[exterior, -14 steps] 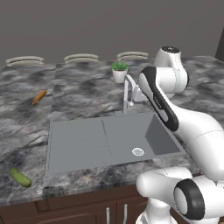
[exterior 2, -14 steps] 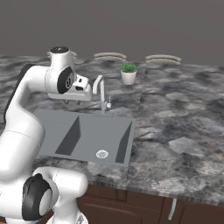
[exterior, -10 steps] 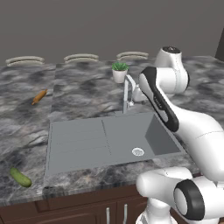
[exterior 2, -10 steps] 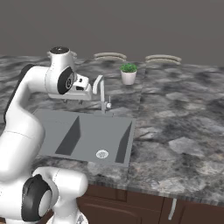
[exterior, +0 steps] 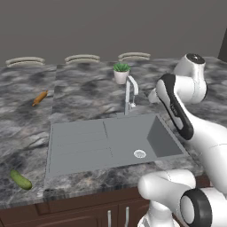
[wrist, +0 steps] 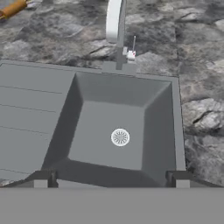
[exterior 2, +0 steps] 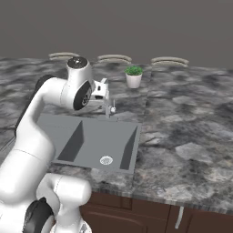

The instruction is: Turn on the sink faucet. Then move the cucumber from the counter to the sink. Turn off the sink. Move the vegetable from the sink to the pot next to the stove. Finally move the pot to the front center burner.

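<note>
The desk (exterior: 84, 95) has a dark grey marbled stone top. Behind it stands a plain grey-brown wall (exterior: 111, 26). Below the front edge are dark brown cabinet doors (exterior 2: 136, 216) with slim metal handles (exterior 2: 180, 216).

Sink basin (wrist: 109, 127) open below; faucet (wrist: 114, 26) blocks far rim.
</note>
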You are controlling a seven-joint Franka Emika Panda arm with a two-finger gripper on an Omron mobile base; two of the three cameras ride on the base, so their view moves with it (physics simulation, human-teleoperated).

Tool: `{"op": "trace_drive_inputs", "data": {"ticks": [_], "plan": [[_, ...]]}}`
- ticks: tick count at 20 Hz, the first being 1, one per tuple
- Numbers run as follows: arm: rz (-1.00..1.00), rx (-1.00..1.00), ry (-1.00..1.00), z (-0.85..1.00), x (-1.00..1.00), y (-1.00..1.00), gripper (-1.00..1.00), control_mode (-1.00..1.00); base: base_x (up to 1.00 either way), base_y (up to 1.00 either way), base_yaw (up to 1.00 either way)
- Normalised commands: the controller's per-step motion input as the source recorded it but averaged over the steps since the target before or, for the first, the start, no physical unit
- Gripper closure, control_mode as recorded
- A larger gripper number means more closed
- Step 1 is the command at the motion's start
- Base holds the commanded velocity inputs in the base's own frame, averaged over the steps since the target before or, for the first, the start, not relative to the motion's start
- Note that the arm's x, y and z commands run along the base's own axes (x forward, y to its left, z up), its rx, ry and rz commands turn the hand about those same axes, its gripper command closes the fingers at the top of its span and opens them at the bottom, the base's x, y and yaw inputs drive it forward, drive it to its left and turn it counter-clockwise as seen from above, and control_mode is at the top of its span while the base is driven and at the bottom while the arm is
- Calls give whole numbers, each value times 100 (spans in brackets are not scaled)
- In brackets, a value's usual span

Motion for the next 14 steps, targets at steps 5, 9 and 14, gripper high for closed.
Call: {"op": "trace_drive_inputs", "data": {"ticks": [5, 9, 14], "plan": [[10, 4, -6, -12, 25, -49, -100, -100, 0, 0, 0], [16, 9, -4, -17, 50, -51, -100, -100, 0, 0, 0], [20, 9, -6, -20, 53, -43, -100, -100, 0, 0, 0]]}}
